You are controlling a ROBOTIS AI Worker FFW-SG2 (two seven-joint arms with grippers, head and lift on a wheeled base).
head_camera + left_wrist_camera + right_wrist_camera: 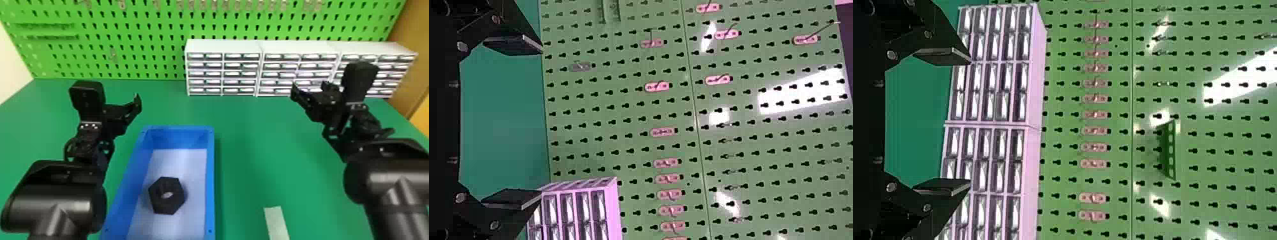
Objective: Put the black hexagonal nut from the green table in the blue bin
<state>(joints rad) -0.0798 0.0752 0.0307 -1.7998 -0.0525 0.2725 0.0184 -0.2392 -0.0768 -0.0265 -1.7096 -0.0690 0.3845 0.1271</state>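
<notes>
The black hexagonal nut [166, 195] lies flat on the pale floor of the blue bin [210, 178], nearer its left wall. My left gripper [119, 95] is held up beyond the bin's far left corner, away from the nut. Its two fingers stand wide apart in the left wrist view, where the left gripper [513, 122] has nothing between them. Over the right part of the green table [255, 134] is my right gripper [317, 86], in front of the drawer cabinets. In the right wrist view the right gripper [943, 122] is open and holds nothing.
White drawer cabinets [223, 46] line the table's back right, before a green pegboard [127, 41] with hooks. A pale strip [276, 221] lies on the table at the near edge, right of the bin. A brown panel [410, 63] stands at the far right.
</notes>
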